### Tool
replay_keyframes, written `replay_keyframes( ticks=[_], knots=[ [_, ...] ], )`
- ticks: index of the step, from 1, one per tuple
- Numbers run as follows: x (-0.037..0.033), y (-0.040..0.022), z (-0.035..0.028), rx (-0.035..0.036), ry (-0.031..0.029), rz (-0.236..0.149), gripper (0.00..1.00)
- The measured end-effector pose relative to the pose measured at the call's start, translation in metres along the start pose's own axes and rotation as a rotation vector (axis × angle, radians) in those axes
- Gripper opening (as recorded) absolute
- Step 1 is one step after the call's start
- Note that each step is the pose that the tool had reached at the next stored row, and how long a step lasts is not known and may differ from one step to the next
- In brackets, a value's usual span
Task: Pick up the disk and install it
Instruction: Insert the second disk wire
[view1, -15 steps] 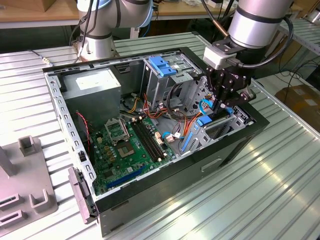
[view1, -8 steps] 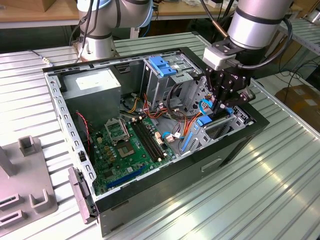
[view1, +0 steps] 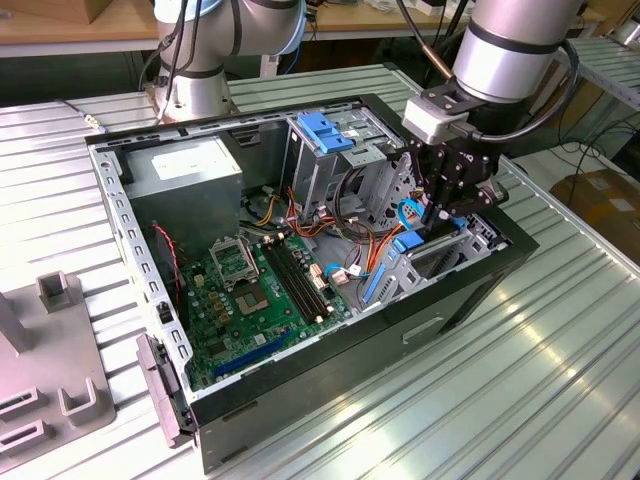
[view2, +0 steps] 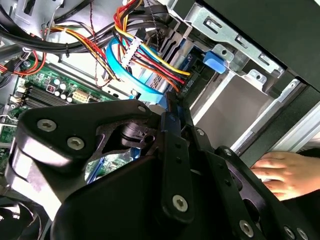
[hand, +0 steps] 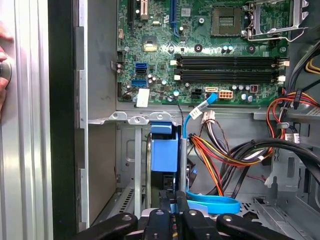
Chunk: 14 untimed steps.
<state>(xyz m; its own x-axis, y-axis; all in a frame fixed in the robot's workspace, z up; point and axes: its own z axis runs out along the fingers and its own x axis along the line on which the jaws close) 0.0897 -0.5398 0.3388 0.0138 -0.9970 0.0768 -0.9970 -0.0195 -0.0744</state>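
Note:
The disk (hand: 164, 152) stands on edge in the drive bay (hand: 127, 165) at the case's front corner, its blue side rail facing the first wrist camera. My gripper (hand: 173, 212) is shut on that narrow edge, one black finger on each side. In the exterior view the gripper (view1: 438, 215) reaches down into the bay at the exterior view's right end of the open computer case (view1: 330, 390). The second wrist view has the gripper (view2: 171, 112) pinching a thin blue strip beside the grey bay wall (view2: 235, 107). Most of the disk is hidden by the bay and the fingers.
A blue flat cable (hand: 212, 202) and a bundle of coloured wires (hand: 225, 155) lie right beside the bay. The green motherboard (view1: 255, 290), the power supply box (view1: 190, 175) and a blue-handled drive cage (view1: 328, 135) fill the case. A person's hand (view2: 280, 172) rests outside the case.

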Motion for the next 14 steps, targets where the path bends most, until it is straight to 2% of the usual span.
replay_keyframes(
  ticks=[3,4,5,7,10,13,14],
  knots=[
    [-0.0001,-0.0001,0.0004,0.0002,-0.0012,0.0,0.17],
    [-0.0002,-0.0001,0.0002,0.0002,-0.001,0.0,0.24],
    [-0.0001,-0.0002,-0.0013,0.0,0.0001,0.0,0.24],
    [0.0001,-0.0009,-0.0101,0.0,0.0036,0.0,0.24],
    [0.0001,-0.0015,-0.0174,-0.0001,0.0075,-0.001,0.24],
    [0.0001,-0.0015,-0.0175,-0.0001,0.0076,-0.001,0.22],
    [0.0001,-0.0015,-0.0176,-0.0001,0.0078,-0.001,0.15]
  ],
)
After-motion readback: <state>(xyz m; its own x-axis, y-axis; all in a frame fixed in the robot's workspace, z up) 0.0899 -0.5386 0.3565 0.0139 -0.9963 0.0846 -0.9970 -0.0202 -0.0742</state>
